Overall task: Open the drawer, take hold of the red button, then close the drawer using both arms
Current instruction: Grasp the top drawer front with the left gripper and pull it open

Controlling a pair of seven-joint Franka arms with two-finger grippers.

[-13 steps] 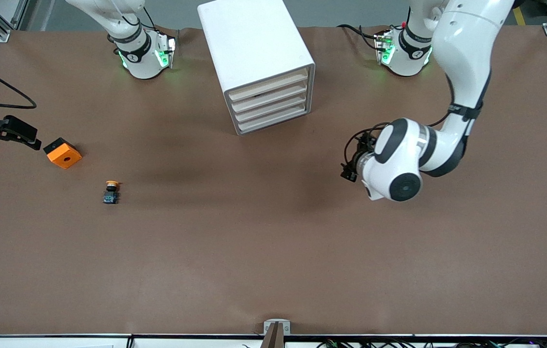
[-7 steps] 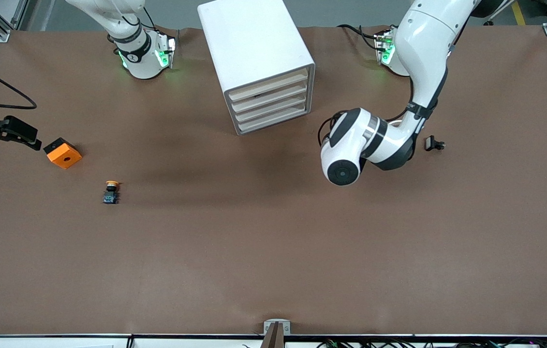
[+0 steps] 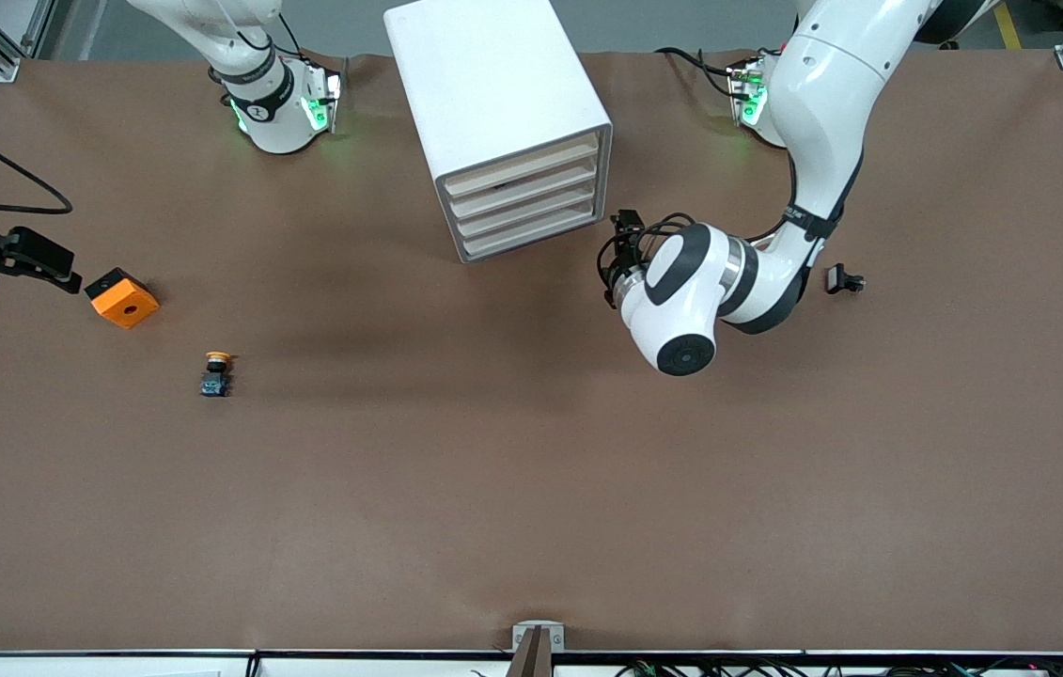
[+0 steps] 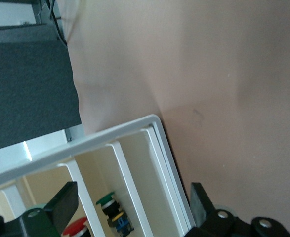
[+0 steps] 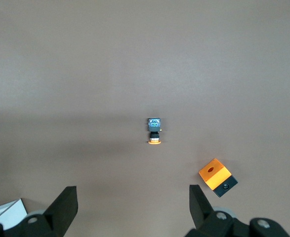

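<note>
The white cabinet [image 3: 484, 75] stands at the table's middle near the arms' bases, its four cream-fronted drawers [image 3: 523, 197] all pushed in. My left gripper [image 3: 616, 259] is open in front of the cabinet, at the corner toward the left arm's end, touching nothing. In the left wrist view the left gripper [image 4: 132, 212] faces the cabinet's front [image 4: 135, 163]. Through the slots there I see the button's red cap [image 4: 75, 228], and a green-capped button [image 4: 114, 212] one level over. My right gripper [image 3: 23, 268] [image 5: 133, 207] waits open and empty, high over the right arm's end.
A yellow-capped button [image 3: 217, 371] [image 5: 154, 132] and an orange block with a hole [image 3: 122, 298] [image 5: 215, 175] lie on the brown table toward the right arm's end. A small black part [image 3: 843, 280] lies toward the left arm's end, beside the left arm's elbow.
The left arm has swung its hand across the table to the cabinet's front corner, uncovering the small black part. The right arm and the drawers have not moved.
</note>
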